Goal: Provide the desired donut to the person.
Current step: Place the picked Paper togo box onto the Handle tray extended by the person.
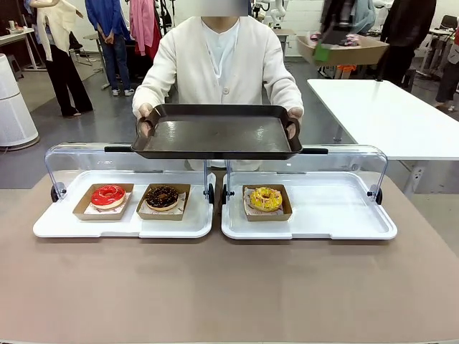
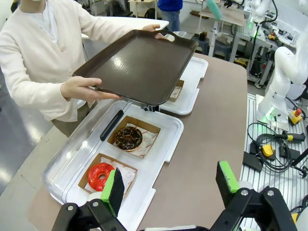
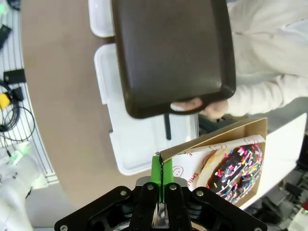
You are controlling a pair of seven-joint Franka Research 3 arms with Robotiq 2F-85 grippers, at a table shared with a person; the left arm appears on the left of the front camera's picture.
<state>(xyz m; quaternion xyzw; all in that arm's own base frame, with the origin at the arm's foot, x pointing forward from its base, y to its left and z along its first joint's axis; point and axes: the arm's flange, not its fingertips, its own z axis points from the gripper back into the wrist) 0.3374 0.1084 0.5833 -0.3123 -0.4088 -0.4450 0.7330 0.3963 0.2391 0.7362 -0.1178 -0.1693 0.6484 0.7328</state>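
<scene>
Bottom centre, right end effector [image 3: 162, 174] pinches the carton [image 3: 226, 134] under a sprinkled donut [image 3: 237, 169]; person [image 1: 222, 64] holds dark tray [image 1: 215, 134] level to receive it; left end effector [image 2: 169, 182] spread wide.

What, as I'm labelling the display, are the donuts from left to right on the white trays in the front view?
Left to right: red-glazed donut → chocolate donut → yellow donut.
</scene>
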